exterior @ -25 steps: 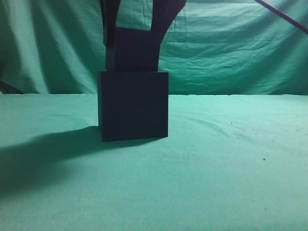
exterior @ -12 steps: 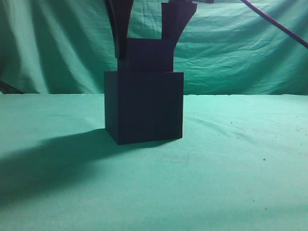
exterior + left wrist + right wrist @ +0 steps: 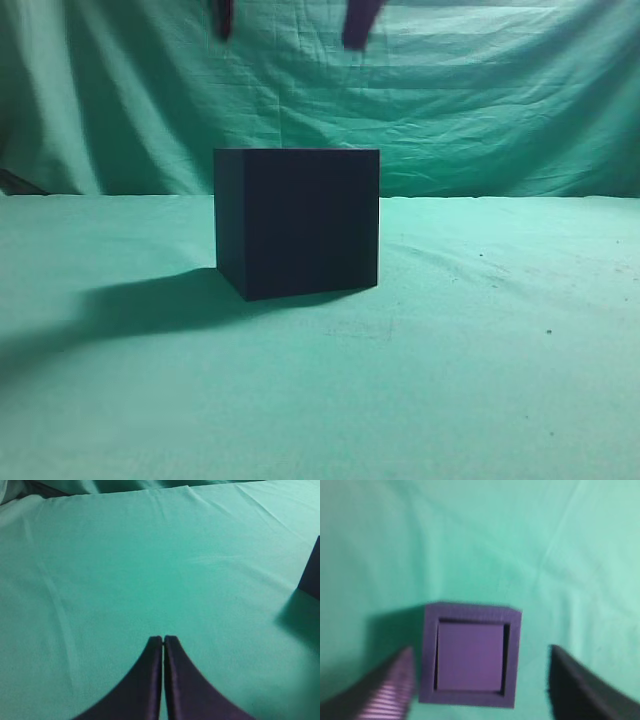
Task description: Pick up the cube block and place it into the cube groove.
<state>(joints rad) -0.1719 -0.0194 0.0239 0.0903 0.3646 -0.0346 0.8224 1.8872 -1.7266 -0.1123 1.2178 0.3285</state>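
Take the cube groove point(image 3: 297, 222) as your landmark: it stands upright on the green cloth point(image 3: 480, 380), open side up, one vertical corner edge turned slightly toward the exterior camera. From that level view you see only its dark walls and nothing of what is inside.

Your right wrist view looks straight down into it. There the cube block point(image 3: 469, 655) sits inside the cube groove point(image 3: 431, 655), its lighter purple top face up and its edges square with the groove's walls, a thin dark gap around it. Being a cube, it shows no long axis.

The right gripper point(image 3: 480, 680) hangs directly above the groove, spread wide with a finger point(image 3: 385, 687) out past each side wall, touching nothing and holding nothing. In the exterior view only its two blurred tips point(image 3: 358, 22) show, high above the groove at the top edge.

The left gripper point(image 3: 163, 639) is pressed fully together, empty, over bare cloth well to the groove's left; only a dark sliver of the groove point(image 3: 312, 572) enters that view at the right edge.
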